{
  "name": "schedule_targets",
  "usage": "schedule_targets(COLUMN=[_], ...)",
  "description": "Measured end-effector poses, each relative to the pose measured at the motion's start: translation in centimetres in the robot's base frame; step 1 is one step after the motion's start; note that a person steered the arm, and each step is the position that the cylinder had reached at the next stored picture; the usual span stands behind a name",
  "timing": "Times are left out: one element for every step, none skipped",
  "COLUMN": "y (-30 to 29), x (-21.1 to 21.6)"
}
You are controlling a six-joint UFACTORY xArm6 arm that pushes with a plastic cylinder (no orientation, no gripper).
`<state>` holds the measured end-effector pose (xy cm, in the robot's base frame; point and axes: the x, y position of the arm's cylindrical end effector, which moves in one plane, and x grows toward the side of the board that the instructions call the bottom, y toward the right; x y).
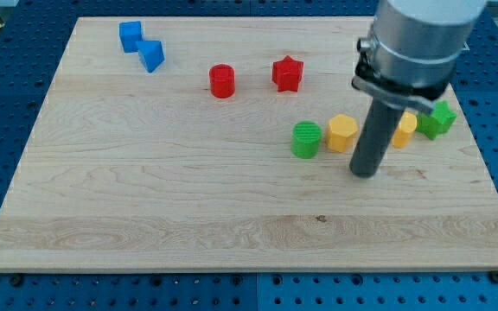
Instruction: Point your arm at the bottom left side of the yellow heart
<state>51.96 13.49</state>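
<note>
1. While my tip [365,174] rested on the tabletop [145,207], the yellow heart [402,131] lay just to its upper right, partly hidden behind the rod
2. No hand existed to open or close; the yellow hexagon [342,132] sat left of the rod

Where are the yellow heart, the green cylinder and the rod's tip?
yellow heart [404,130]: camera view, on its visible right part beside the rod.
green cylinder [306,139]: camera view, on its top face.
my tip [365,174]: camera view, on the rod's very end.
</note>
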Motion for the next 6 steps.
schedule_targets(y=[-4.3,-6.3,-5.1,-3.5,-0.2,2.6], x=[0.5,-0.3,-0.3,-0.4,-0.3,-1.8])
